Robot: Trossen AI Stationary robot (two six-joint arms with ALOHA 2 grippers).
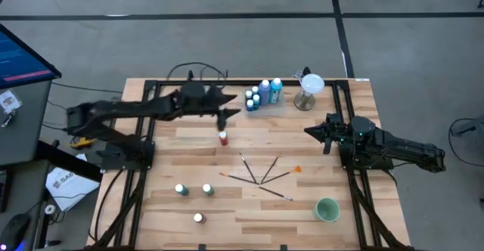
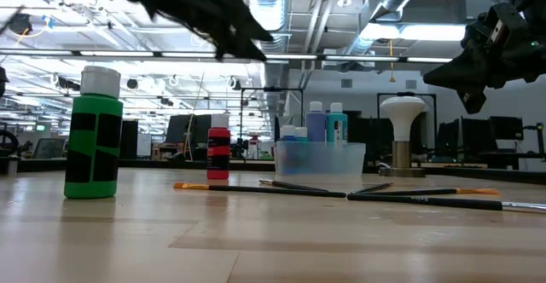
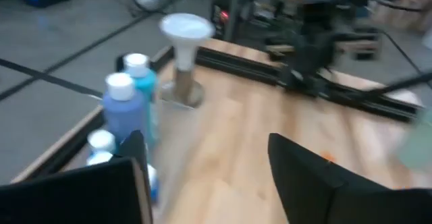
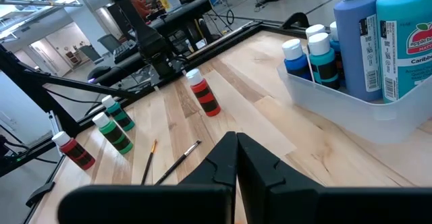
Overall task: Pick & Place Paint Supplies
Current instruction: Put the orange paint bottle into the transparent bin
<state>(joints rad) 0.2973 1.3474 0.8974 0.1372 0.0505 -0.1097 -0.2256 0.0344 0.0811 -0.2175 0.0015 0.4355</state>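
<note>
Open left hand [image 1: 229,113] above red bottle [image 1: 223,137], mid-table, clear of edges.

Two black jointed arms; black cables loop behind the left arm [image 1: 136,111].

The left end effector [image 3: 206,177] (fingers spread apart) faces blue and teal paint bottles [image 3: 128,106] beside a white-topped stand [image 3: 184,55].

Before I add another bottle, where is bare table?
Bare wood lies between the red bottle and the green bottles, and between the brushes and the clear tub. Crowded: the tub, stand and brush fan. The left gripper hangs open over the red bottle.
</note>
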